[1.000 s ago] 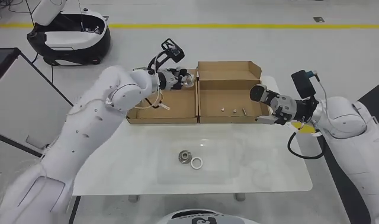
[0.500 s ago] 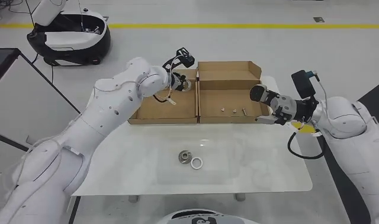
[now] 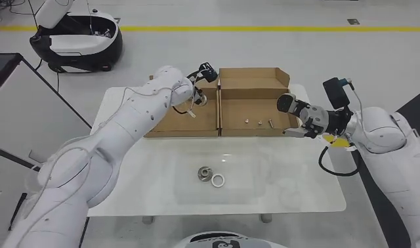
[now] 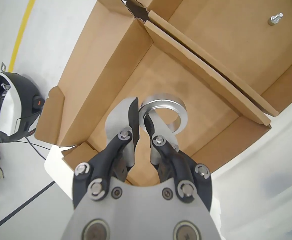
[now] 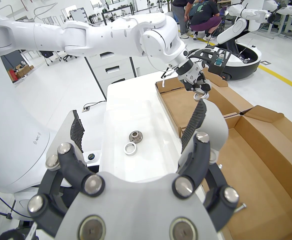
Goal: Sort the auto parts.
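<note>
— Checking left gripper (image 4: 141,116): how wide, holding what?
— Nearly closed. It pinches the wall of a flat silver metal ring (image 4: 164,102), one finger inside the hole, the other on the outer rim. The ring hangs just beyond the fingertips, above the floor of the left brown cardboard box (image 4: 106,58), not touching it.
— Right gripper (image 5: 138,112)?
— Spread wide, nothing in it. It hovers at the outer side wall of the right brown cardboard box (image 3: 254,110), where small silver bolts (image 3: 258,123) lie.
— Changes over the last second?
— The left arm has swung further across the box and its wrist has turned, carrying the ring down toward the box floor. The right arm has not shifted. Well nearer the robot's body than the left gripper, the grey flanged metal hub (image 3: 205,174) and a second silver ring (image 3: 218,180) lie where they were on the white table (image 3: 295,182), touching or nearly so.
— Edges, room?
— The doubled wall between the boxes stands just beside the held ring. Bare cardboard floor lies beneath it and away from that wall.
</note>
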